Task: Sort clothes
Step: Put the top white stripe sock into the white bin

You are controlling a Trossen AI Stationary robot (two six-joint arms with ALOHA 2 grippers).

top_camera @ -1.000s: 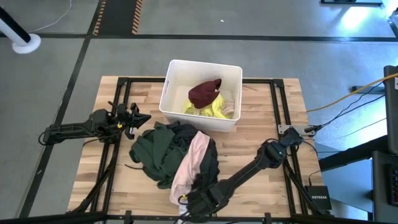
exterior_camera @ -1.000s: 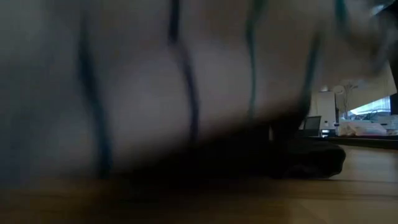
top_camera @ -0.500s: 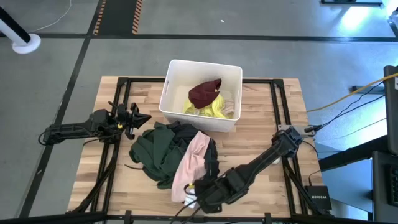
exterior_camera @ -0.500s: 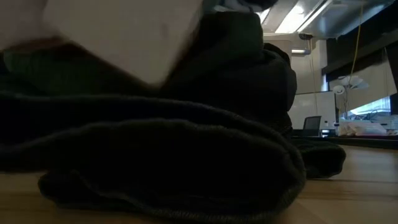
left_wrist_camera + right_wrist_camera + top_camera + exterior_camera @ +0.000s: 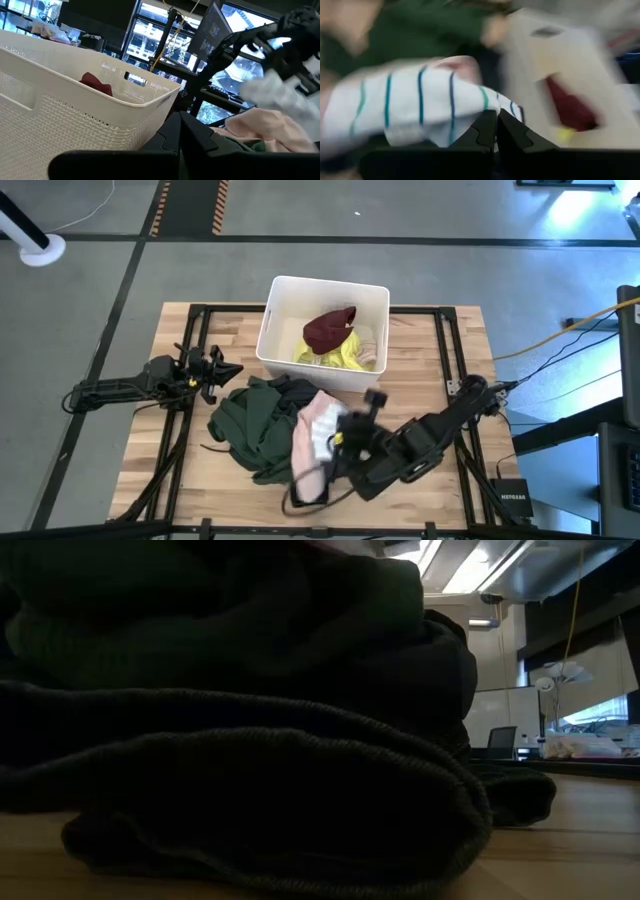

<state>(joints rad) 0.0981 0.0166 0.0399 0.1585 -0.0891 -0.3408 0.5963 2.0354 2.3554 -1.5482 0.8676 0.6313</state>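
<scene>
A pile of clothes lies mid-table: a dark green garment (image 5: 248, 430), a black one (image 5: 345, 470) and a pale pink one (image 5: 308, 455) on top. The dark clothes fill the low view (image 5: 250, 740). My right gripper (image 5: 343, 437) is above the pile's right side, shut on a white sock with blue-green stripes (image 5: 415, 107). The white bin (image 5: 372, 298) at the far middle holds a maroon garment (image 5: 328, 330) on a neon yellow top (image 5: 345, 355). My left gripper (image 5: 228, 368) waits at the table's left, beside the pile, shut and empty. My right gripper pinches one end of the striped sock (image 5: 487, 107) between its two fingertips. The sock is lifted clear of the pile and reaches out ahead of the fingers, toward the table's left (image 5: 322, 438).
The black frame rails (image 5: 440, 350) run along the table's sides. Bare wood shows to the right of the bin (image 5: 430, 370) and at the near left (image 5: 170, 470). The bin's wall stands close before my left gripper (image 5: 75, 110).
My right gripper has gone up from the table's near edge and toward the far edge, over the pile, with the striped sock. The sock, which lay right before the low camera, is lifted clear and is gone from that view.
</scene>
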